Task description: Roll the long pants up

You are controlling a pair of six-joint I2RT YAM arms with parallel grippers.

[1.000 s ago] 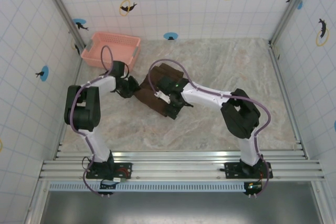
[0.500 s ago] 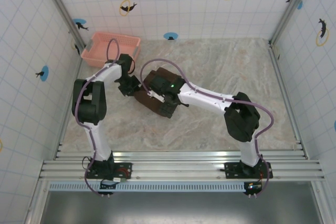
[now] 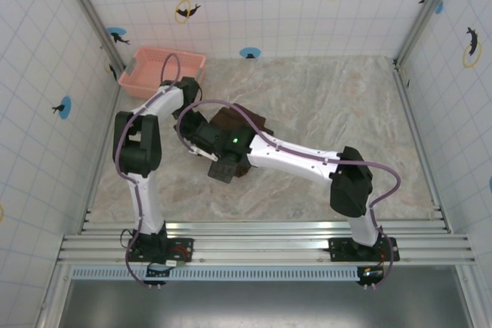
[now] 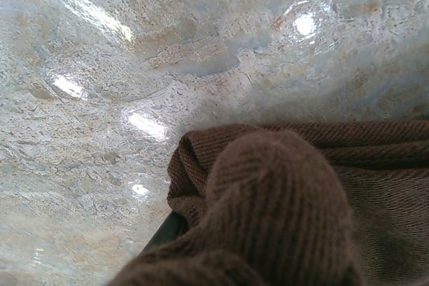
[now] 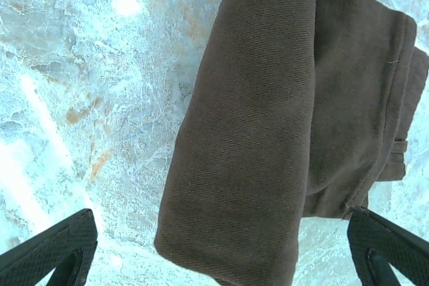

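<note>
One pair of long pants [image 3: 247, 120] on the table [image 3: 338, 105], one garment, gathered into a compact dark brown bundle left of centre at about mid-depth. It's just to the near right of the single pink basket [image 3: 154, 52] in the far left corner. Both my arms are bent in over it, so that's two grippers working one bundle.

My right gripper [image 3: 222, 168] hangs over the near end. From the right wrist I count my two fingers [image 5: 57, 249], one in each lower corner of the view. They're spread wide with the cloth lying between and beyond them, pinching nothing. Down there the bundle reads as two parts touching side by side: one thick rounded roll and one flatter folded layer. A single belt loop [image 5: 400, 147] shows at the flat layer's edge, and bare marbled table shows to either side.

My left gripper [image 3: 195, 130] is in at the far left end of the bundle, between the pants and the basket. From the left wrist, one fat hump of ribbed brown cloth rises right in front of the lens. I make out just one dark finger [image 4: 163, 232] poking from under its edge, with cloth draped over it. That gripper is pressed nearly together on the pants
</note>
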